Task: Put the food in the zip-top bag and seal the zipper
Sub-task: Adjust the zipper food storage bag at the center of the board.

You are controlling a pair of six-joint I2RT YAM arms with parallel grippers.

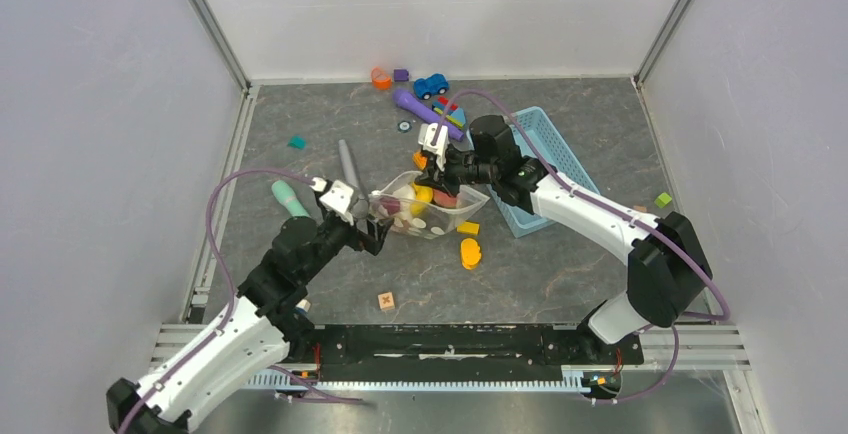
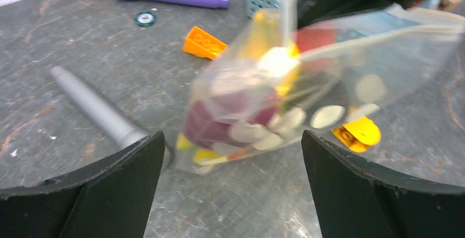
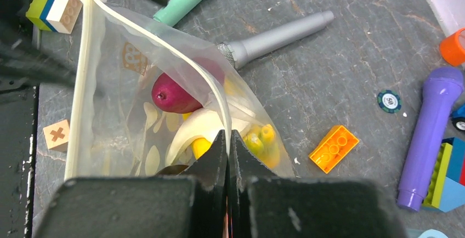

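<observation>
The left gripper (image 1: 376, 231) is nearest. Its fingers stand wide apart and hold nothing, just beside the 8 o'clock corner of the zip-top bag (image 1: 445, 219). The bag lies in the middle of the table (image 1: 560, 279) with its mouth open. The food is inside it: a dark purple piece (image 3: 173, 96) and a yellow banana bunch (image 3: 262, 139). At the bag's 12 o'clock edge the right gripper (image 3: 228, 136) is pressed together on the zipper (image 3: 159, 43). Farther, at 2 o'clock, stands a light blue basket (image 1: 560, 154).
</observation>
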